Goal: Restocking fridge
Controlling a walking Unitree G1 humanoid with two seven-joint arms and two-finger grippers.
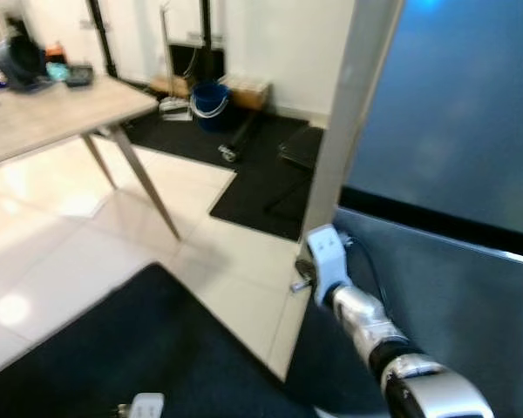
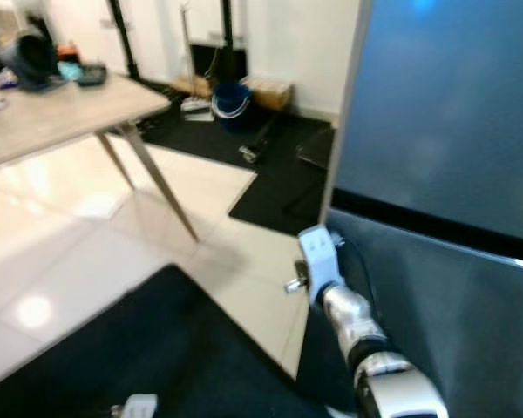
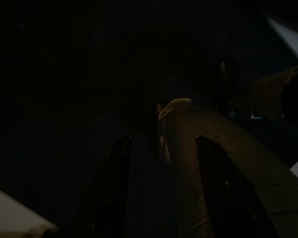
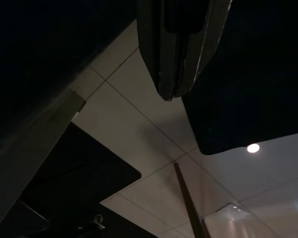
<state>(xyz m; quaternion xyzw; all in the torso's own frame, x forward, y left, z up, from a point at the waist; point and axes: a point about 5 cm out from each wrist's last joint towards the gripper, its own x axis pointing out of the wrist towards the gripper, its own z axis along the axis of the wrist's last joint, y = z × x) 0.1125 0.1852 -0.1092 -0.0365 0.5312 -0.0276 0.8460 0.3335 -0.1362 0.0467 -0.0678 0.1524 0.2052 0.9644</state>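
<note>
- The right arm, silver with a black elbow joint, is nearest the camera, rising from the lower right and reaching forward toward the fridge.
- Its right gripper is seen along its own length in the right wrist view: the two black fingers lie pressed together with no gap and nothing between them. In the head views the white wrist block sits right at the fridge's near corner.
- The fridge fills the right side, a tall dark blue-grey body with a pale silver edge strip running down its left side. A black seam crosses it, with a lower door panel below.
- The left gripper hangs in deep shade; two dark fingers stand apart in the left wrist view, with a brownish rounded shape between them that is too dark to name, and whether it is held cannot be told.
- A dark mat covers the floor at the robot's feet, on glossy pale tiles.
- A light wooden table on slanted legs stands to the left, with a dark helmet-like object and small blurred items on top.
- Against the far wall sit a blue bucket and a low wooden box, on another black mat.
</note>
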